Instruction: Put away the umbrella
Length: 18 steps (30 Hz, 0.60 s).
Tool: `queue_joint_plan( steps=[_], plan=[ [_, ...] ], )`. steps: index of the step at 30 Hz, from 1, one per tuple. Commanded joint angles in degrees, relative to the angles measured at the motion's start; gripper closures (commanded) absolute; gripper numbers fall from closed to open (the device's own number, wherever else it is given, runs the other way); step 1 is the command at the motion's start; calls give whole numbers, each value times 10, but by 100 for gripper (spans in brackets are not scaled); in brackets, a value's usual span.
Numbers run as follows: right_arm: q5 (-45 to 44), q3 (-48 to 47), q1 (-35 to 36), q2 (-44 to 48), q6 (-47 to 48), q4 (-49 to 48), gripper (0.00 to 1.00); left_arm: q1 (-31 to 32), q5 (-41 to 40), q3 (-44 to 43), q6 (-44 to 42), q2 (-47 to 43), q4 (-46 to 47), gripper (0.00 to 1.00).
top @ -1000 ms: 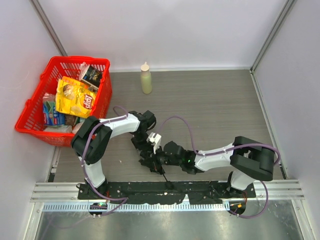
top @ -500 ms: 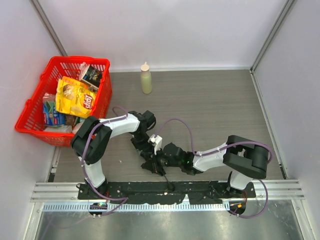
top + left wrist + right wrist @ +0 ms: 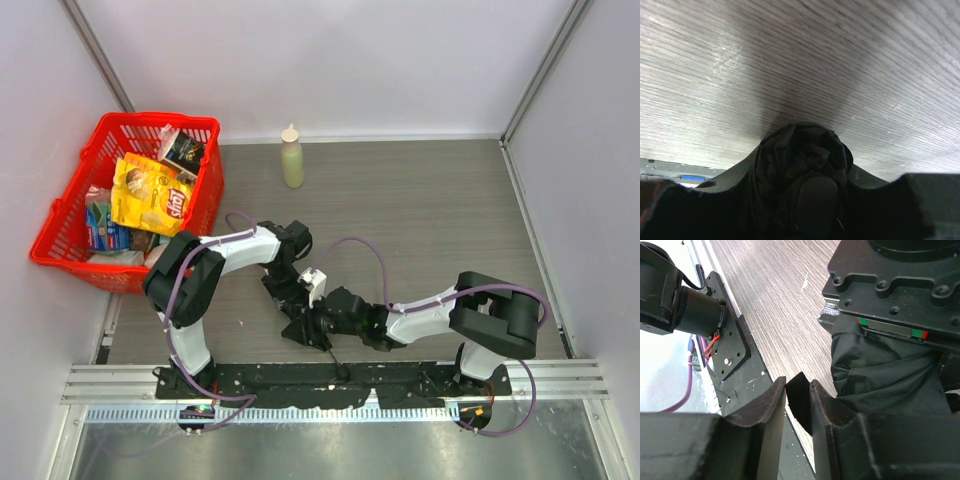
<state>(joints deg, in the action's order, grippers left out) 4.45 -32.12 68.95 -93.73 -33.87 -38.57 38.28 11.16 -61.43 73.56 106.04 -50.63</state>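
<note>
The black umbrella (image 3: 306, 322) lies on the wood table between the two arms. Its thin shaft (image 3: 330, 353) runs toward the near edge and ends in a small handle (image 3: 341, 372). My left gripper (image 3: 291, 298) is shut on the bunched black fabric (image 3: 800, 160), which fills the space between its jaws (image 3: 807, 200). My right gripper (image 3: 319, 326) reaches in from the right. Its fingers (image 3: 797, 387) are part open around a thin black flap of the umbrella, beside the fabric bundle (image 3: 880, 375) under the left gripper's body (image 3: 890, 285).
A red basket (image 3: 205, 185) full of snack packs stands at the far left. A pale squeeze bottle (image 3: 292, 157) stands at the back. The black mounting plate (image 3: 400, 385) runs along the near edge. White walls close in both sides and the back.
My right arm has crept a little left, bringing its gripper closer in against the umbrella and the left gripper. The left arm and the umbrella have barely moved.
</note>
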Motion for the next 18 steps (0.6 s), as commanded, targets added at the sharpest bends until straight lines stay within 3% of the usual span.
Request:
queue_joint_plan(
  steps=[1,11,12,13,14,16,17,18],
  plan=[
    [-91,32,-16,-26,24,136,66,5,-141,45,7,53,83,100],
    [-122,43,-30,-42,7,127,63,5,-139,47,5,46,86,100],
    [-131,35,-28,-44,6,143,65,4,-139,47,6,46,86,100],
    [-130,30,-29,-48,10,147,79,4,-139,47,4,45,87,100],
    [-131,26,-29,-50,11,150,83,5,-140,49,5,44,87,100],
    [-121,27,-29,-55,14,140,79,4,-139,48,5,43,90,100],
    [-115,27,-29,-58,13,139,69,4,-140,47,5,43,89,100],
    [-111,32,-29,-58,13,127,67,4,-140,45,5,42,89,100]
  ],
)
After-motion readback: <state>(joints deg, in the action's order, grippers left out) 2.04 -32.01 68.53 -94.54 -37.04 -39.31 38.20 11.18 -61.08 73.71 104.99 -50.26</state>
